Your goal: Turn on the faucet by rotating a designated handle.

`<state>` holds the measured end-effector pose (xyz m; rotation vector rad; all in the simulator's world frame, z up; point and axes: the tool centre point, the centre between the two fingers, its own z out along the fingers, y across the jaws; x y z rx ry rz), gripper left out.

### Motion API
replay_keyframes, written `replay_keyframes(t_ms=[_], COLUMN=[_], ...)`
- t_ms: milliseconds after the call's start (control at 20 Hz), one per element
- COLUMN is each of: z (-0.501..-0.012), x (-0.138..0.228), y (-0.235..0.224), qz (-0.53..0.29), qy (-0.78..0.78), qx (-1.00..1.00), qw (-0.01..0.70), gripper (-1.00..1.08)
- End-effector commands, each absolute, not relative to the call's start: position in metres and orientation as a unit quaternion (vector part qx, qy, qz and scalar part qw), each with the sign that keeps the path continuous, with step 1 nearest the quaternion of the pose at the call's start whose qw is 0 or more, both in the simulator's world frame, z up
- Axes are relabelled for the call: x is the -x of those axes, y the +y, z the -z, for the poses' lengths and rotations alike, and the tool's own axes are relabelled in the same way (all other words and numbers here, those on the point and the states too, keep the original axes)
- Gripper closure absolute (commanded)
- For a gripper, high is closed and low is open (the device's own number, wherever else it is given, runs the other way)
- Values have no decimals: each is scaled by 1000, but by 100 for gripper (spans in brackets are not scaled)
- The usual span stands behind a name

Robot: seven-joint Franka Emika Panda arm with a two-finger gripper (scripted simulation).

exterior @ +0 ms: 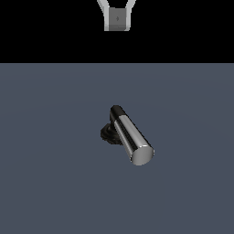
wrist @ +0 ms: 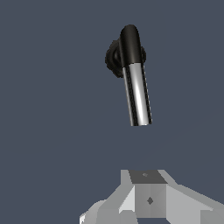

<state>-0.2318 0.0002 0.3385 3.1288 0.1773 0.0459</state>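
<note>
The faucet stands in the middle of the grey floor. It has a black ribbed round base, a short black elbow stem and a shiny chrome bar. That bar is the handle; it runs from the stem toward the exterior view's lower right and ends in a flat round face. My gripper hangs at the top of the exterior view, far from the faucet and touching nothing. In the wrist view the faucet and its handle lie beyond my gripper. The gap between the fingers does not show.
A flat grey floor lies all around the faucet. A black background fills the top of the exterior view. No other objects show.
</note>
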Motion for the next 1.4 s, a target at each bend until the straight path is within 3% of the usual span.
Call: replay_keyframes(t_ms=[0,1350], z=[-316,-136], x=[230,213], y=[0,-4], qz=[-13,-2], qy=[68,158], qx=[-998,-987], qw=[3,1], gripper=[108,108])
